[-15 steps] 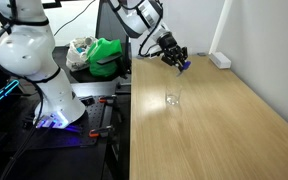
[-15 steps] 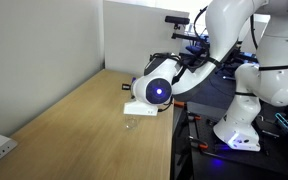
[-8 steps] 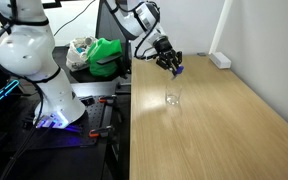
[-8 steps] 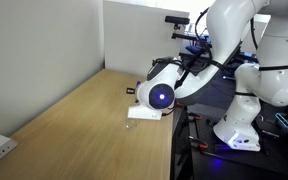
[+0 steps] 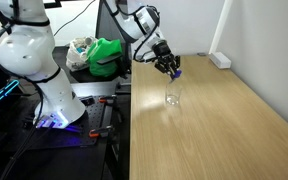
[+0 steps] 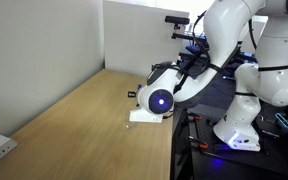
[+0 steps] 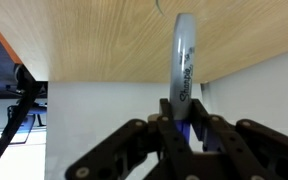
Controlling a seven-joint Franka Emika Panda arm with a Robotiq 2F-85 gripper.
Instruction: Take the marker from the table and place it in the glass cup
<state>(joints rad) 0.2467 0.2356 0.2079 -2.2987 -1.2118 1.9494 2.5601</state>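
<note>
Marker carried closer over the glass cup since a second ago.

In an exterior view, the gripper (image 5: pixel 170 66) is seen shifted down and sideways from its earlier spot, and is now held in the air nearly above the glass cup (image 5: pixel 172 97), which stands on the table (image 5: pixel 219 125); the blue marker (image 5: pixel 178 70) is clamped at the gripper's tip, clear of the cup. In an exterior view from the far end of the table (image 6: pixel 69 120), the fingers are hidden behind the arm's round joint (image 6: pixel 160 100), and the cup cannot be made out with certainty. In the wrist view, the gripper (image 7: pixel 188 118) is closed narrowly on the marker (image 7: pixel 184 70), which is pointed out over the table (image 7: pixel 94 40); a faint curved edge at the top may be the cup's rim.
</note>
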